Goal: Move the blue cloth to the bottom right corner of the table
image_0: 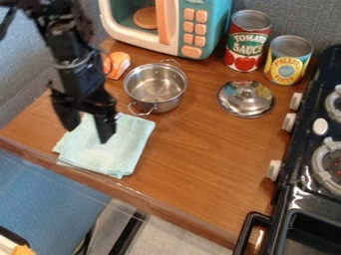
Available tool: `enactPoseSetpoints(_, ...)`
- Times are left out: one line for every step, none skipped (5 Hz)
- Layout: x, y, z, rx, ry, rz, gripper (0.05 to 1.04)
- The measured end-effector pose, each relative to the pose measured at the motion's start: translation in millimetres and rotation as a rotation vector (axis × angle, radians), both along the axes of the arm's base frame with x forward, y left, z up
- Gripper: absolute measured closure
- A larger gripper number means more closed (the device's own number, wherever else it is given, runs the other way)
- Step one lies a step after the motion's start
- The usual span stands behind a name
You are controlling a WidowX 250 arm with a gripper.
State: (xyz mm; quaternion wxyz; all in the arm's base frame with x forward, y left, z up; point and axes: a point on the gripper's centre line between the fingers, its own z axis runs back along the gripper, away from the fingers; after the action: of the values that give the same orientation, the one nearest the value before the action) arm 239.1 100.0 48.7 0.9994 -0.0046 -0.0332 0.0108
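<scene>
Blue cloth [112, 149], long axis slanting down-left

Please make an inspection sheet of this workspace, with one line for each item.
surface: brown wooden table, light marks on front edge
job's things: blue cloth, folded, at table's left, not at bottom right corner
clutter: pot, lid, red can, yellow can, toy microwave
gripper: open, at the cloth; contact cannot be told
cables: dark strand upper left, perhaps one
surroundings: stove right, grey wall behind
</scene>
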Motion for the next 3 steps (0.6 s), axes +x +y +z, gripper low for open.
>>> enactPoseSetpoints(1.3, 4.3, -18.9, 0.003, 0.012, 0.025, 0.083)
enactPoseSetpoints(10.6, -1.8, -36.7, 0.007, 0.006, 0.028, 0.082)
enactPoseSetpoints(19.0, -1.9, -39.1, 0.022, -0.033, 0.054, 0.082)
